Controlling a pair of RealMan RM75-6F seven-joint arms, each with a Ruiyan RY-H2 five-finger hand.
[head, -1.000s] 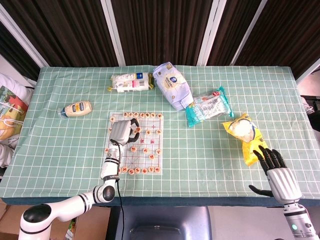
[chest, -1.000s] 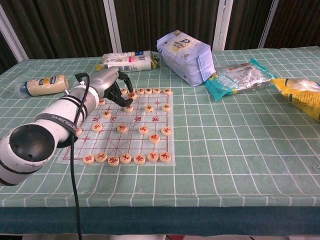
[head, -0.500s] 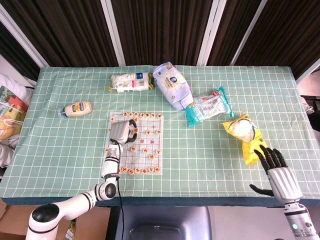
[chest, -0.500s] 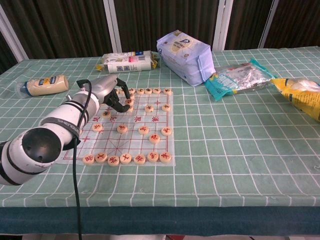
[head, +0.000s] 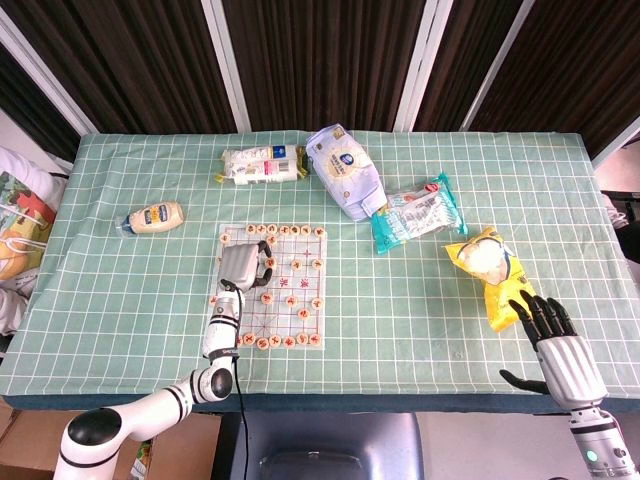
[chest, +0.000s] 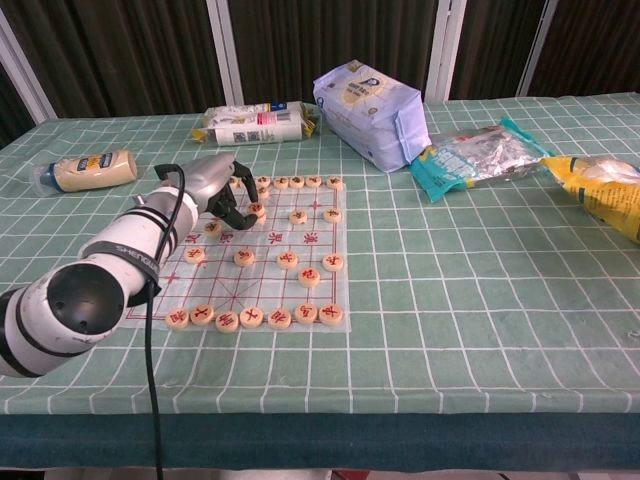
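A Chinese chess board (head: 280, 322) (chest: 265, 290) with several round wooden pieces lies left of the table's middle. My left hand (head: 242, 264) (chest: 213, 182) hovers over the board's far left part, its fingers curled downward. Its dark fingertips (chest: 240, 214) are right beside one round piece (chest: 257, 209); whether they pinch it I cannot tell. My right hand (head: 553, 342) is at the table's front right edge, fingers spread, holding nothing. It lies just in front of a yellow snack bag (head: 487, 262) (chest: 600, 185) and does not show in the chest view.
A mayonnaise bottle (head: 155, 216) (chest: 85, 170) lies at the left. A cracker pack (head: 262, 164) (chest: 255, 122), a blue-white bag (head: 345, 170) (chest: 375, 110) and a teal packet (head: 417, 212) (chest: 480, 155) lie behind and right of the board. A green checked cloth (head: 400, 300) covers the table.
My left hand has drawn back a little toward the board's left side, its fingers staying curled. The right hand has not moved.
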